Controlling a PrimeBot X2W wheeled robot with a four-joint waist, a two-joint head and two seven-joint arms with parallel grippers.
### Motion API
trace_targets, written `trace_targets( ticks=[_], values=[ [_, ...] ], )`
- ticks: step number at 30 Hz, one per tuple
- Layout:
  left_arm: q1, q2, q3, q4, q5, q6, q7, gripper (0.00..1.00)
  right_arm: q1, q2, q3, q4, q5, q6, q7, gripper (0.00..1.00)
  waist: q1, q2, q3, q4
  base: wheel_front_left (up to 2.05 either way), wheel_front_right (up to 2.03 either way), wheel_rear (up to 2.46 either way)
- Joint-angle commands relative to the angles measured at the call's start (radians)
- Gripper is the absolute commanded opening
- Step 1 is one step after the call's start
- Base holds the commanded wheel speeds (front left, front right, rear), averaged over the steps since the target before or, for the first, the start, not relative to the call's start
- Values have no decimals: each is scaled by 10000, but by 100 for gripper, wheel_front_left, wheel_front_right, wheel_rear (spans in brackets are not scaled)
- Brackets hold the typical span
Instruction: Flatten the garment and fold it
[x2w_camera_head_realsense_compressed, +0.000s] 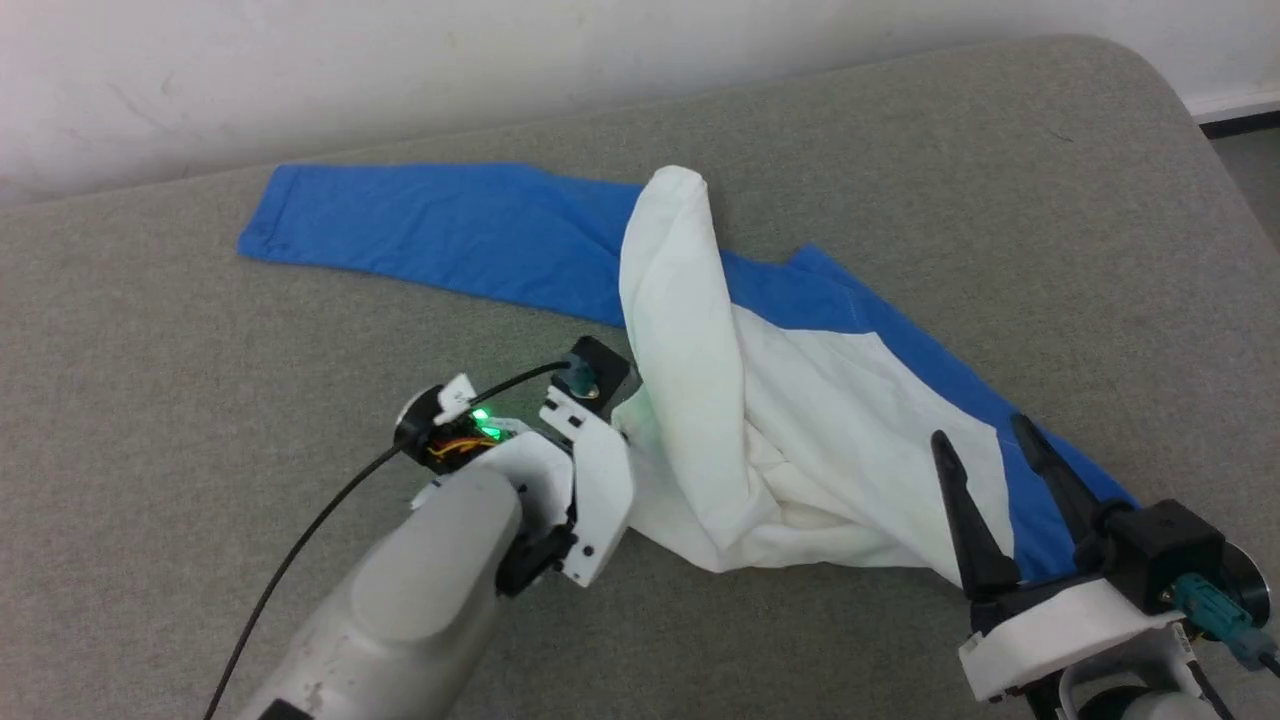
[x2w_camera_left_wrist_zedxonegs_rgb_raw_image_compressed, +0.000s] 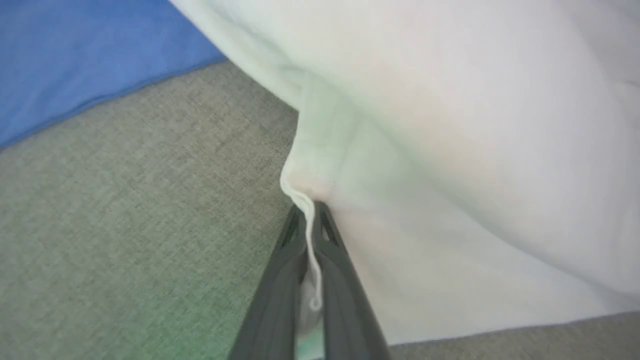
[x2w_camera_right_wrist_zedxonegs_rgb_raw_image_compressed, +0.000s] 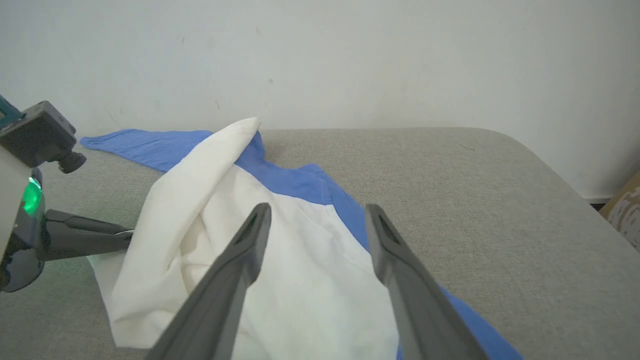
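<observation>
Garment (x2w_camera_head_realsense_compressed: 800, 420) (crumpled white cotton shirt, blue sleeves): my left gripper (x2w_camera_left_wrist_zedxonegs_rgb_raw_image_compressed: 311, 215) pinches its white edge, right gripper (x2w_camera_head_realsense_compressed: 980, 432) gapes; pull sideways slowly.

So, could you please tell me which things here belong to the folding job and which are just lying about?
Job: shirt, left gripper shut on its white edge, open right gripper, grey table.
Lying about: what looks like a cardboard box.
</observation>
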Motion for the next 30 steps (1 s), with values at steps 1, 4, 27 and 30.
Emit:
trace_targets(
  ticks=[1, 4, 27, 30],
  values=[
    [678, 432, -181, 206, -148, -82, -88, 0, -130, 22, -93, 22, 61, -9, -84, 100, -1, -1, -141, 65, 0, 0, 0],
    [937, 935, 175, -635, -186, 189, -814, 0, 2, 22, -318, 34, 84, -9, -97, 100, -1, -1, -392, 283, 0, 0, 0],
    [10121, 2974, 2413, -8351, -2730, 4983, 729, 0, 1145, 22, -917, -397, 27, -9, 41, 100, -1, -1, -1807, 2309, 0, 0, 0],
    [9968, 2896, 2750, -8509, -2731, 5019, 220, 100, 1163, 22, -962, -493, -10, -9, 69, 100, -1, -1, -1823, 2343, 0, 0, 0]
  ],
)
